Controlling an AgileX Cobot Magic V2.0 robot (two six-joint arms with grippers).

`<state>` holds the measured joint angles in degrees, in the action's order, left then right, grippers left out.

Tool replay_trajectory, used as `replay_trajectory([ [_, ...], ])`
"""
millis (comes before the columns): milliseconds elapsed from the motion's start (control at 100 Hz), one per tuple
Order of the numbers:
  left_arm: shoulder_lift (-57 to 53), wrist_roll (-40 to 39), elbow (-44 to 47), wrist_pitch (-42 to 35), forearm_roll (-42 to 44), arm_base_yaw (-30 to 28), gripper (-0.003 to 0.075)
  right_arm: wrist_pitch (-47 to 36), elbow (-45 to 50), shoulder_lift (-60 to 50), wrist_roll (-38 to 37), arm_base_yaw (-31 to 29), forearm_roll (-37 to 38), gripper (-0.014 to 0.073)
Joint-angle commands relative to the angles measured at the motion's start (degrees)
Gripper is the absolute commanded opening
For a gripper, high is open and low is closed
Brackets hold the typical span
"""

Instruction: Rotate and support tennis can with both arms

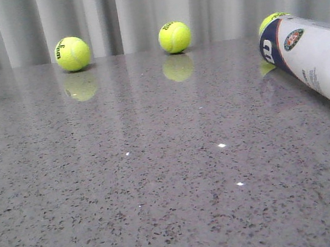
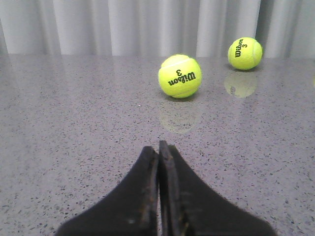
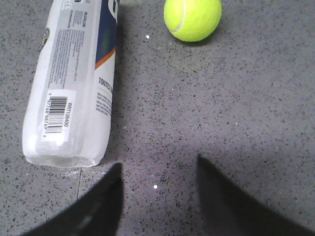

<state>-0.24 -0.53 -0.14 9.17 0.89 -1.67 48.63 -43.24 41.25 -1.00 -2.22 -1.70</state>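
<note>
Currently the right black end effector [image 3: 157, 196] is spread open above the speckled grey desk [image 1: 160, 179], holding nothing. Just beside its one finger lies the white plastic tennis can [image 3: 74, 83], toppled, long axis running away from the fingers. The left black end effector [image 2: 158, 162] is clenched empty, well apart; the right arm is nearer.
</note>
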Motion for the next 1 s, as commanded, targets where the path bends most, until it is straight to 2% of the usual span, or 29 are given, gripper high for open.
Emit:
replay_trajectory([
  [0,-2.2,-0.5,2.7,-4.1,-0.2,-0.1,-0.0021,-1.1,-4.1,2.6,-0.1,-0.3,-0.4,0.0667],
  [90,-2.2,-0.5,2.7,-4.1,-0.2,-0.1,-0.0021,0.8,-7.0,5.7,-0.1,0.2,-1.4,0.0637],
  [240,-2.2,-0.5,2.7,-4.1,-0.2,-0.1,-0.0021,4.5,-13.7,12.0,-0.4,3.0,-3.9,0.0637],
  [520,-2.2,-0.5,2.7,-4.1,-0.2,-0.1,-0.0021,14.9,-29.5,29.0,-5.9,10.5,-4.0,0.0637],
  [650,-2.2,-0.5,2.7,-4.1,-0.2,-0.1,-0.0020,16.8,-35.4,36.2,-7.8,11.9,-4.0,0.0637],
  [820,-2.2,-0.5,2.7,-4.1,-0.2,-0.1,-0.0021,17.7,-39.6,42.8,-8.2,11.9,-4.0,0.0637],
  [990,-2.2,-0.5,2.7,-4.1,-0.2,-0.1,-0.0021,17.4,-39.9,46.9,-8.7,11.6,-4.0,0.0637],
])
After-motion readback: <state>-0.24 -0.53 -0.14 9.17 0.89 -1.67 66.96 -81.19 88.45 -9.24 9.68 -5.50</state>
